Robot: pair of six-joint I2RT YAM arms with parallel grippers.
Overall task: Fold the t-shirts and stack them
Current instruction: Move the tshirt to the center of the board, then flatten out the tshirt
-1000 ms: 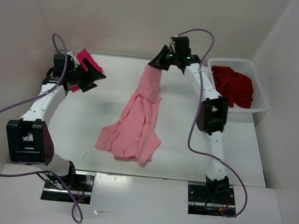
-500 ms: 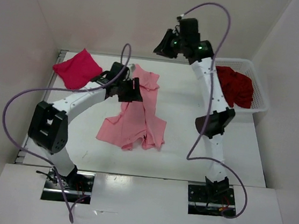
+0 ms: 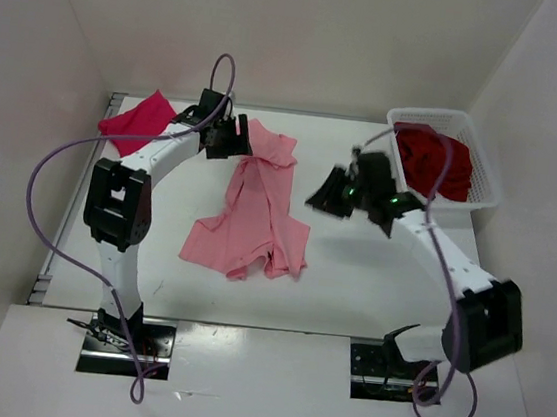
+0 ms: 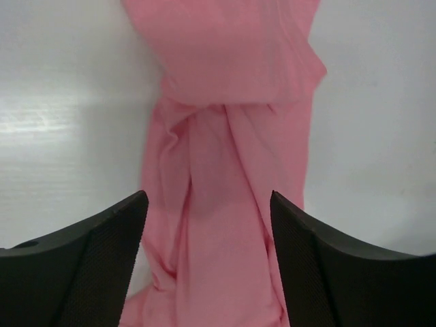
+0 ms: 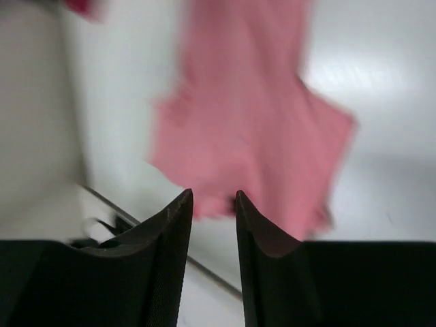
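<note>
**Salmon shirt bunched mid-worktop, neither arm gripping**

At the far left, the crimson-pink t-shirt (image 3: 130, 123) lay as a compact bundle near the back corner of the worktop (image 3: 370, 289). Just beside it, the left fingers (image 3: 230, 143) hovered over the far end of the salmon pink t-shirt (image 3: 257, 216). They were spread wide with nothing between them; the wrist view showed only twisted cloth below.

The salmon shirt lay in the middle, narrow and roped at the far end and fanning out crumpled toward the arms. The step in hand looked like flattening it before any fold.

To do that well, the left fingers would best come down on one edge, not the thick twisted ridge, and pinch a single layer. The right fingers (image 3: 328, 196), parted slightly and empty, hung just right of the shirt. They would do best to take the opposite edge, so both arms could draw the cloth taut and lay it flat.

At the far right, the dark red t-shirt (image 3: 435, 161) sat heaped in the white basket (image 3: 489, 192).
</note>
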